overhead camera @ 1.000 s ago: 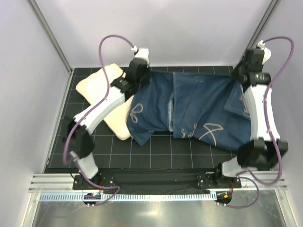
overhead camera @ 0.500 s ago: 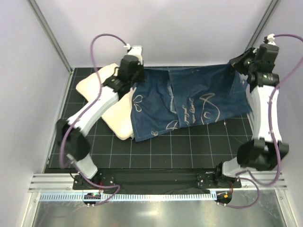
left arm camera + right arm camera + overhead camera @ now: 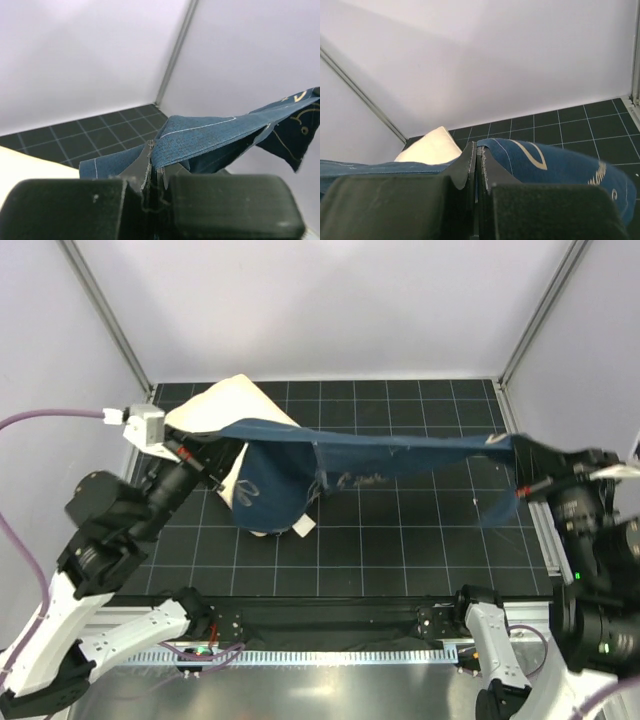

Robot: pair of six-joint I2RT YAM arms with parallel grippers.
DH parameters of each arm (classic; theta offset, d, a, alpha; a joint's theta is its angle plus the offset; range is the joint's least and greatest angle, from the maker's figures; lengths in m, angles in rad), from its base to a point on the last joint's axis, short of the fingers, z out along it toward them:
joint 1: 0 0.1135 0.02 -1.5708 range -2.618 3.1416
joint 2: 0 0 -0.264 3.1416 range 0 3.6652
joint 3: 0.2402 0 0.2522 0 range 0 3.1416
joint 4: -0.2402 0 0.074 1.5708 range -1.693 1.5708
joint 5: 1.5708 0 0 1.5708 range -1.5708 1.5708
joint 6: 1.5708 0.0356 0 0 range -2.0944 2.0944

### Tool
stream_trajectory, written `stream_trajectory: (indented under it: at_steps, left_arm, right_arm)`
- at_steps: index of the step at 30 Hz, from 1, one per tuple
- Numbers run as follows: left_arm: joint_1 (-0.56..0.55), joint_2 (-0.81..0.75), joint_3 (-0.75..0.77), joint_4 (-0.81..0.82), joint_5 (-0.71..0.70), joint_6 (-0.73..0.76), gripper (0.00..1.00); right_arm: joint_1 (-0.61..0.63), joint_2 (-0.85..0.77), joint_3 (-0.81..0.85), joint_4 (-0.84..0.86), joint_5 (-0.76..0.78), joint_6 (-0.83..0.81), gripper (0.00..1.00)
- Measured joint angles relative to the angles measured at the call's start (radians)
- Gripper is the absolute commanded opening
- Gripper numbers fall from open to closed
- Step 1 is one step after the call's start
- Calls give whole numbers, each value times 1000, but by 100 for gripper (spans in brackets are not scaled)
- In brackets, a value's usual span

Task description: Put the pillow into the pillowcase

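Note:
The navy pillowcase (image 3: 400, 450) hangs stretched in the air between my two grippers, above the black mat. My left gripper (image 3: 212, 452) is shut on its left end, where loose cloth droops over the pillow. My right gripper (image 3: 518, 452) is shut on its right corner. The cream pillow (image 3: 235, 400) lies at the back left of the mat, its near part hidden by the drooping cloth. In the left wrist view the gripper (image 3: 155, 156) pinches the pillowcase (image 3: 210, 140) edge. In the right wrist view the gripper (image 3: 478, 156) pinches the pillowcase (image 3: 545, 160), with the pillow (image 3: 432, 147) beyond.
The black gridded mat (image 3: 400, 550) is boxed in by white walls with metal posts (image 3: 105, 315) at the back corners. Both arms are raised high, close to the top camera. A metal rail (image 3: 330, 620) runs along the near edge.
Both arms have risen and swung outward with the pillowcase. It has come off the mat and pulled into a taut band, and more of the pillow's back corner shows.

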Motion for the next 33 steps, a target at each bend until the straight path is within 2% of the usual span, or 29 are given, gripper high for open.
stream_trajectory:
  at_steps: [3, 6, 11, 16, 21, 24, 28, 29, 31, 32, 33]
  left_arm:
    - [-6, -57, -2, -47, 42, -30, 0]
    - [-8, -64, 7, -108, 44, -51, 0]
    - [-6, 37, 28, -172, -43, -64, 0]
    - [39, 259, 26, -166, -129, -72, 0]
    - [135, 586, 36, -121, -119, -84, 0]
    - [150, 780, 94, -122, -124, -81, 0]
    - [163, 1008, 266, -138, -123, -77, 1]
    - [167, 1063, 325, -149, -123, -76, 3]
    - [181, 1158, 440, -166, -124, -80, 4]
    - [190, 1199, 499, -188, -129, -82, 9]
    - [199, 1238, 552, -200, -136, -84, 18]
  right_arm:
    - [2, -57, 76, -123, -3, -28, 4]
    - [2, -84, 95, -167, 0, -38, 4]
    - [2, -63, -11, -173, 8, -51, 4]
    - [-1, 101, -269, -75, 54, -51, 4]
    - [-2, 383, -438, 70, 95, -43, 4]
    - [-2, 501, -480, 137, 121, -32, 4]
    - [-2, 658, -436, 226, 148, -3, 4]
    - [-2, 713, -401, 249, 151, 5, 7]
    - [-2, 824, -331, 301, 152, 19, 19]
    - [-2, 879, -288, 315, 154, 26, 60]
    - [-2, 922, -252, 329, 161, 33, 75]
